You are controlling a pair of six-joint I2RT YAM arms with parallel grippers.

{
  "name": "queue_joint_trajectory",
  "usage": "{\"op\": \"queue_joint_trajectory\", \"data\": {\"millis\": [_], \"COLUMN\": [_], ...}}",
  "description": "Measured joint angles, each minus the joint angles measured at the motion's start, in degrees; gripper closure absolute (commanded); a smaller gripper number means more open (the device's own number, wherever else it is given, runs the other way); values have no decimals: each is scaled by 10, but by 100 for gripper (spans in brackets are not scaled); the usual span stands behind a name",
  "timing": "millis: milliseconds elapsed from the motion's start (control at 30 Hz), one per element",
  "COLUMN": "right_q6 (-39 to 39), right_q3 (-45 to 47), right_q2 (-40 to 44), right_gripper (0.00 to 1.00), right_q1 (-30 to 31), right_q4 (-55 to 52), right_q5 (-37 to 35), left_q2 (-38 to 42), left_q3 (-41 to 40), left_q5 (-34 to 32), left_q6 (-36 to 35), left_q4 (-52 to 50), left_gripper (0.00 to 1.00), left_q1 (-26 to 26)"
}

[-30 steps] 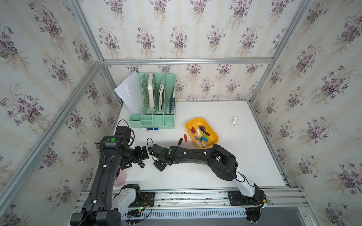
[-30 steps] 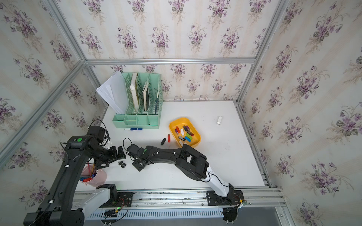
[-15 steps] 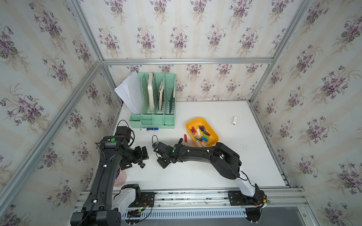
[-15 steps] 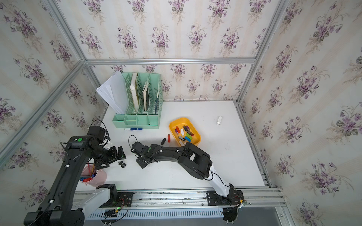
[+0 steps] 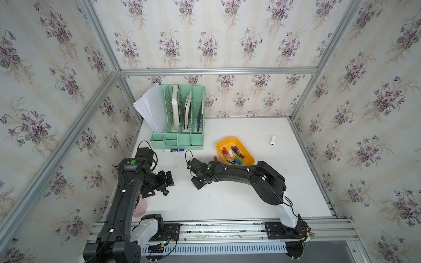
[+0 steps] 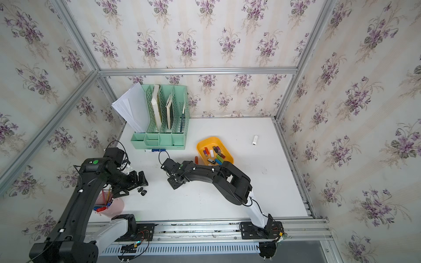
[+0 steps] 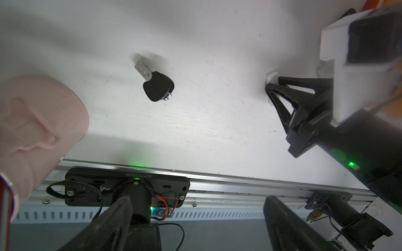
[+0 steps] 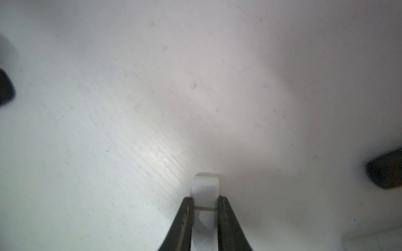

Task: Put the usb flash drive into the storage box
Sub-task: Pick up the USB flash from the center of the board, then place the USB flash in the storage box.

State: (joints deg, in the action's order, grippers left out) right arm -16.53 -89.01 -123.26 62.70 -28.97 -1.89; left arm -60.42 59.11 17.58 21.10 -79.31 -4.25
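My right claw [image 8: 205, 201] is pinched nearly closed around a white usb flash drive [image 8: 205, 187]. In my right wrist view the two dark fingers [image 8: 185, 219] press against its opposite sides, and its blunt end sticks out past the tips. The drive is down at the white table [image 5: 227, 200], though I cannot tell whether it rests there or hangs just clear. My left wrist view shows the same grip from the side, with a corner of white at the tips.

In both top views that claw [image 5: 197, 182] [image 6: 174, 182] is low over the middle of the table, with my right arm stretched toward my left side. The storage box [image 5: 227, 139] [image 6: 213, 139], a yellow-orange tray, sits well apart from the held drive, farther back and toward my right. It already holds a jumble of coloured flash drives. A small orange drive [image 5: 215, 158] lies just beside its rim. Another white drive [image 5: 272, 140] lies alone, farther to the right.

My left claw [image 7: 195, 198] is spread as wide as it goes and holds nothing. It is near a black flash drive with a metal plug [image 7: 157, 87] [image 6: 142, 191], which lies flat on the table. A pink cup of pens [image 6: 110, 205] stands beside my left arm, and a mint-green file organizer [image 5: 180, 127] stands at the back.
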Motion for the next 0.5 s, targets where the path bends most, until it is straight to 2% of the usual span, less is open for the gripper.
{"op": "queue_joint_trajectory", "data": {"millis": [500], "right_q6": [7], "right_q3": [-1], "right_q2": [51], "right_gripper": [81], "right_q1": [-54], "right_q4": [-60], "right_q5": [-20], "left_q2": [-19], "left_q3": [-4], "left_q5": [10], "left_q6": [-1], "left_q4": [17], "left_gripper": [1], "left_q1": [3]}}
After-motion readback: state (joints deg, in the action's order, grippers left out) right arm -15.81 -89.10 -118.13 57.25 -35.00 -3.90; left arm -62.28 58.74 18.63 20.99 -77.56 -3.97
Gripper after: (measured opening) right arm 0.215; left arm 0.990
